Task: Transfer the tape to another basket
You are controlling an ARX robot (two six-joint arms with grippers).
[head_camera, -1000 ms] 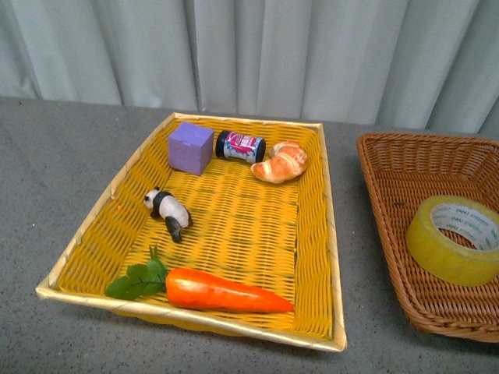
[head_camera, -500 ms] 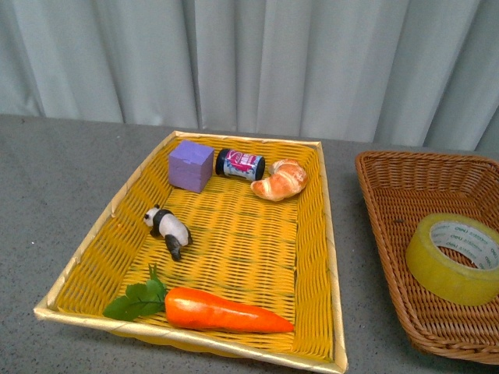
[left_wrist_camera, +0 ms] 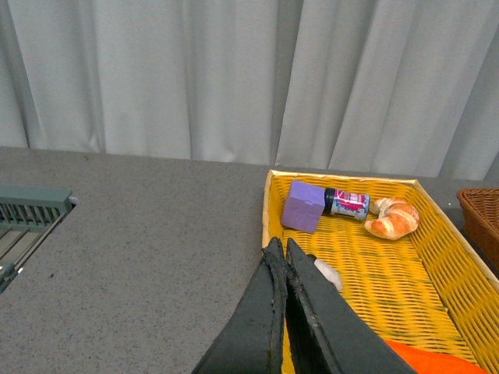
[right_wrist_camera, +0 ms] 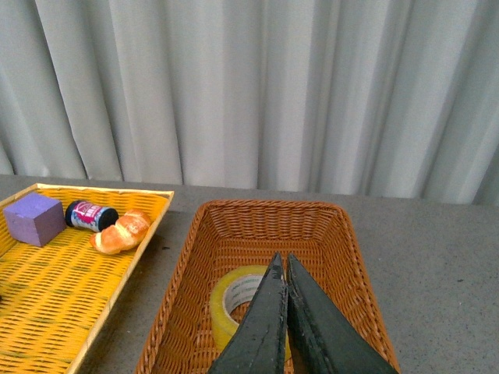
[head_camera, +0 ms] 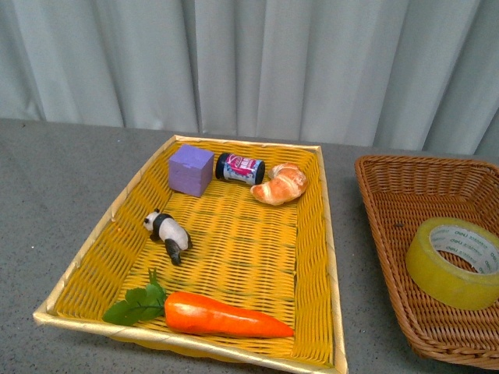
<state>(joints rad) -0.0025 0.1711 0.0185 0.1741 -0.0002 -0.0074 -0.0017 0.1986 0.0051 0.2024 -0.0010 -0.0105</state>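
The tape (head_camera: 454, 262) lay flat inside the brown wicker basket (head_camera: 390, 226), core hole facing up, near the basket's middle, toward the bench's right edge. The yellow woven basket (head_camera: 327, 257) sat just beside it toward the bench's middle, holding a purple block (head_camera: 191, 169), a small jar (head_camera: 240, 167), a croissant (head_camera: 279, 182), a toy panda (head_camera: 168, 227) and a carrot (head_camera: 222, 317).

The relation that mattered: in the right wrist view the tape (right_wrist_camera: 238, 304) sat directly below and just ahead of the right gripper (right_wrist_camera: 281, 269), partly hidden by its fingers, with nothing between them. Being a ring lying flat, it had no long axis to speak of; a grasp would probably take one wall of the roll, one finger in the core and one outside. The right arm was plainly the nearer one. The left gripper (left_wrist_camera: 280, 253) hung over the near left rim of the yellow basket, well apart from the tape.

Both arms were held high, pincers pointing forward, about level. Both pincers were pressed together, holding nothing.

The helper-named brown basket already contained the tape, so I judged the move either finished or bound the other way; the pictures could not settle which.
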